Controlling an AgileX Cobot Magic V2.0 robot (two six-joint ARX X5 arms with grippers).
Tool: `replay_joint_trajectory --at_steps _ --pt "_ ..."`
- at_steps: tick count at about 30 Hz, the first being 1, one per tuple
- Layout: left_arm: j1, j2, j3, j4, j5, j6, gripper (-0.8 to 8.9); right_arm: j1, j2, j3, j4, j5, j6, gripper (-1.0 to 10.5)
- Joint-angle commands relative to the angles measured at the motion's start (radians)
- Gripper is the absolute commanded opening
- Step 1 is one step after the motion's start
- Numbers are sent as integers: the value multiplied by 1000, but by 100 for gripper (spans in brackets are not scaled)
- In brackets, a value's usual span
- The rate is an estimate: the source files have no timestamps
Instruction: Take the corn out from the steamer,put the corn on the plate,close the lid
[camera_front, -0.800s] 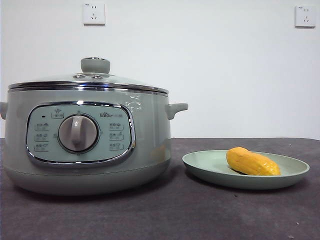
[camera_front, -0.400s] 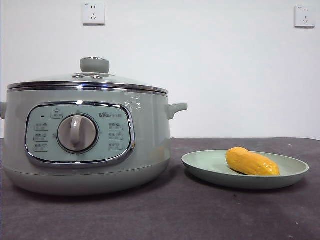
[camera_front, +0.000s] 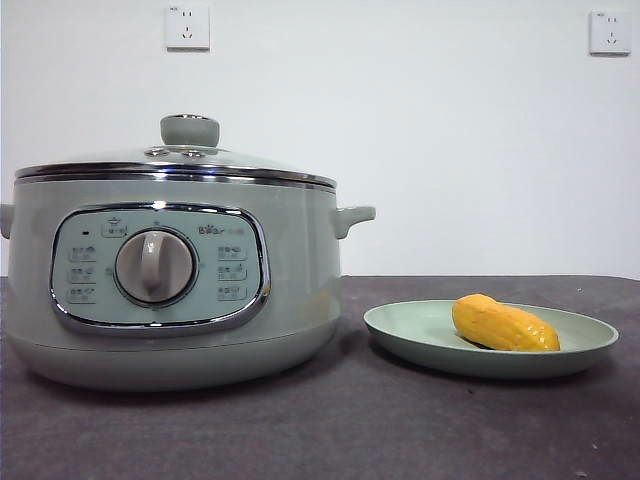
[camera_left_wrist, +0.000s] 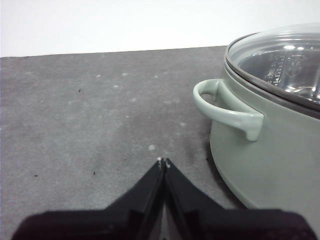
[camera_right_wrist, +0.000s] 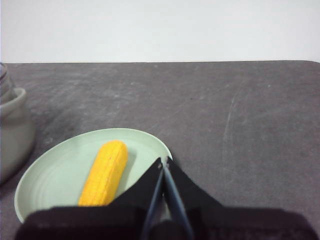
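Note:
The sage-green steamer (camera_front: 170, 290) stands at the left of the front view, its glass lid (camera_front: 180, 158) sitting flat on the chrome rim. To its right the yellow-orange corn (camera_front: 503, 325) lies on the pale green plate (camera_front: 420, 340). No arm shows in the front view. In the left wrist view my left gripper (camera_left_wrist: 163, 162) is shut and empty above the dark table, beside the steamer (camera_left_wrist: 270, 150) and its side handle (camera_left_wrist: 225, 107). My right gripper (camera_right_wrist: 163, 161) is shut and empty, held well back from and above the plate (camera_right_wrist: 55, 175) that holds the corn (camera_right_wrist: 105, 172).
A dark grey mat (camera_front: 400, 430) covers the table. Behind it is a white wall with two sockets (camera_front: 187, 27). The steamer's edge (camera_right_wrist: 12, 130) shows at the side of the right wrist view.

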Motion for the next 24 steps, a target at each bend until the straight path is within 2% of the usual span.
replay_joint_trajectory --at_steps 1,9,13,17,24 --pt "3 -3 -14 2 -2 -7 -3 -2 -33 -42 12 -1 -12 1" --pt "3 -3 -14 2 -2 -7 -3 -1 -37 -54 -32 -2 -3 1" --pt "3 -3 -14 2 -2 -7 -3 1 -37 -54 -40 -2 77 1" --pt "3 -3 -14 2 -2 -7 -3 1 -33 -54 -40 30 79 1" --pt "3 -3 -14 2 -2 -7 -3 1 -24 -54 -40 30 78 1"
